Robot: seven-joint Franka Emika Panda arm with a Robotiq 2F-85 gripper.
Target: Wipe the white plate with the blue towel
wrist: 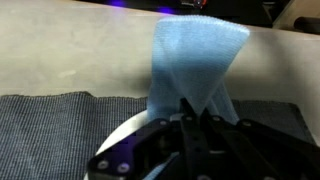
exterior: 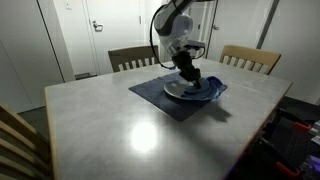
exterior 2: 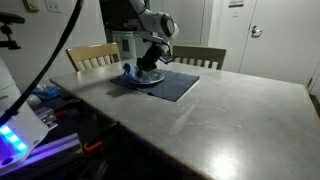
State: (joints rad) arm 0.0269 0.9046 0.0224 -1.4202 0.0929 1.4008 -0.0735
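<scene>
Blue towel [wrist: 195,65] hangs pinched in the hand [wrist: 190,110] at the white plate [exterior: 175,91] (on a dark mat [exterior: 148,93]), near the bench [exterior: 110,130] edge by the chairs [exterior: 132,58]; bare bench lies beyond the mat.

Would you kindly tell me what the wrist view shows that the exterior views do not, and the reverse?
Only the wrist view: the blue towel's folds rising from the shut gripper, and the dark mat's weave. Only the exterior views: the whole table, three wooden chairs, the arm and the doors behind. Both: the towel, the white plate and the mat under it.
</scene>
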